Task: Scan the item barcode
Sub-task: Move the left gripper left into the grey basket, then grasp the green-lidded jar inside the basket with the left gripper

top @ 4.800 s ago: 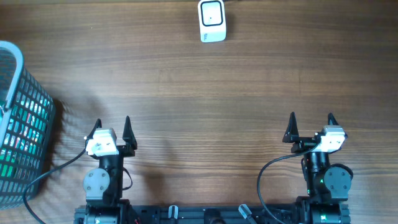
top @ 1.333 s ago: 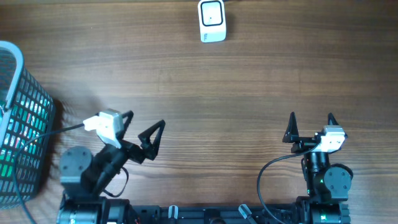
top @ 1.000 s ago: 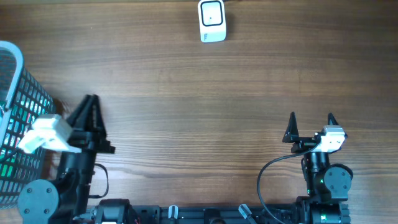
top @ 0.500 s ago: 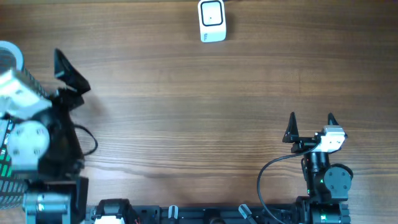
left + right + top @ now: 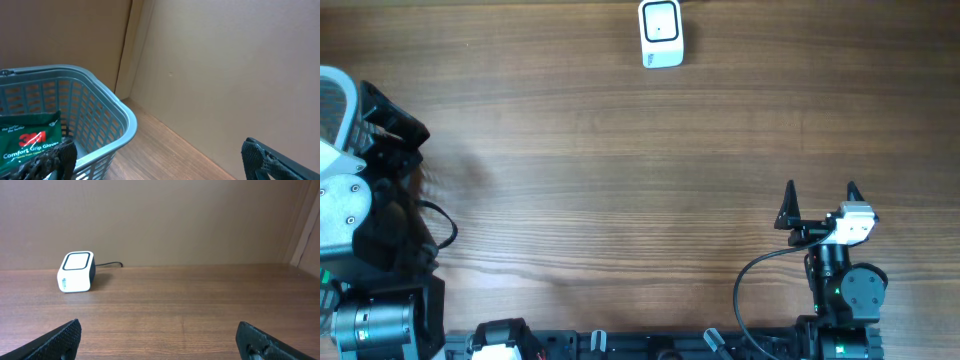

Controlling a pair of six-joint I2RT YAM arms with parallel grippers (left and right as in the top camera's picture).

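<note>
Left end effector (image 5: 160, 161) is spread wide with nothing between the fingers. It sits at the 9 o'clock edge of the surface (image 5: 620, 180), up over the basket (image 5: 102, 107) and looking in past the rim. Overhead view is sharp there, and the gripper is holding still.

Right end effector (image 5: 820, 196) is also spread and empty. It's parked near 4 o'clock, pointing toward 12.

The item is a green glove pack (image 5: 30, 137), inside the basket against the near wall. It looks propped roughly upright, printed face toward the wrist cam. Only the top part shows over the rim, and no barcode is visible from here. It's probably on the back or lower down.

The scanner (image 5: 661, 33) is at 12 o'clock on the surface, well apart from the basket, with its window facing up.

Handling, my read:
- Light and soft. It's a flat flexible pack that will flop and fold if pinched at one corner.
- The film is likely slick, so it needs a firm pinch.
- Not fragile, so squeezing is fine.
- Best hold is the top edge, mid-width, fingers either side of the flat faces, then lift straight up out of the basket.
- Keep clear of the basket wall. The pack sits close to it, so one finger has little room.
- The grip mustn't cover the code, and a sagging pack may curl it away from the scanner window.

Step in hand: reach into the basket. Nothing picked yet.
</note>
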